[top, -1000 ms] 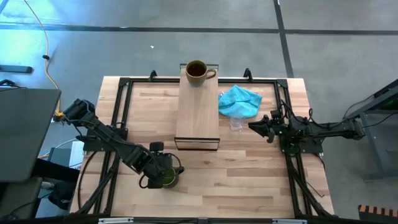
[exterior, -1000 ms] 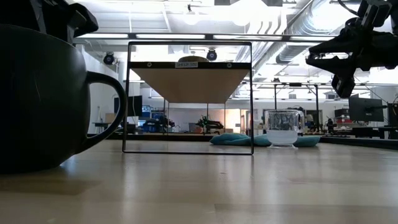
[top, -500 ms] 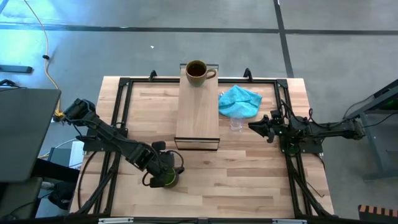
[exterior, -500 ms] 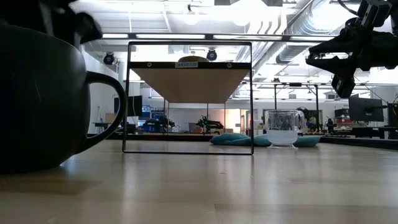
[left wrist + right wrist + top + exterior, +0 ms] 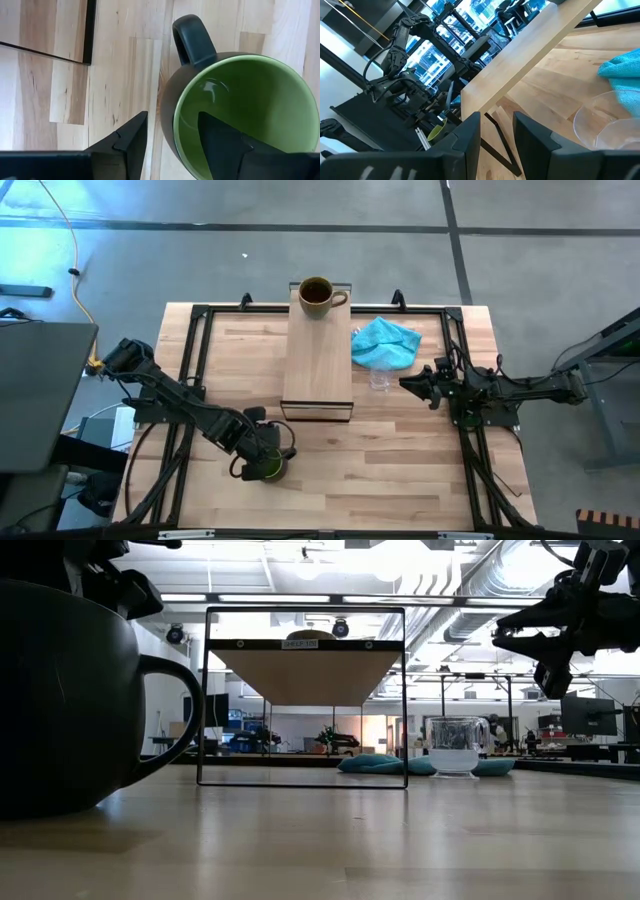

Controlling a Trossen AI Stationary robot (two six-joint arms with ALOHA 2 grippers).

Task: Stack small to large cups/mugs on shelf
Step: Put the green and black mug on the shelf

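Observation:
The dark green mug (image 5: 270, 468) stands upright on its base on the table near the near-left edge, handle (image 5: 190, 37) toward the shelf. My left gripper (image 5: 172, 117) is open above it, one finger over the green inside and one outside the wall, astride the rim beside the handle without touching. The brown-tan mug (image 5: 316, 296) stands on the far end of the light-wood shelf (image 5: 318, 365). The clear glass cup (image 5: 381, 379) stands on the table right of the shelf. My right gripper (image 5: 405, 383) is open and empty, hovering just right of the glass cup.
A turquoise cloth (image 5: 385, 342) lies crumpled on the table just behind the glass cup. The shelf stands raised on a dark frame (image 5: 205, 700) in the table's middle. Bare tabletop (image 5: 400, 470) lies in front of the shelf.
My left gripper has shifted a little down over the green mug. The mug has stayed in place. My right gripper has kept still.

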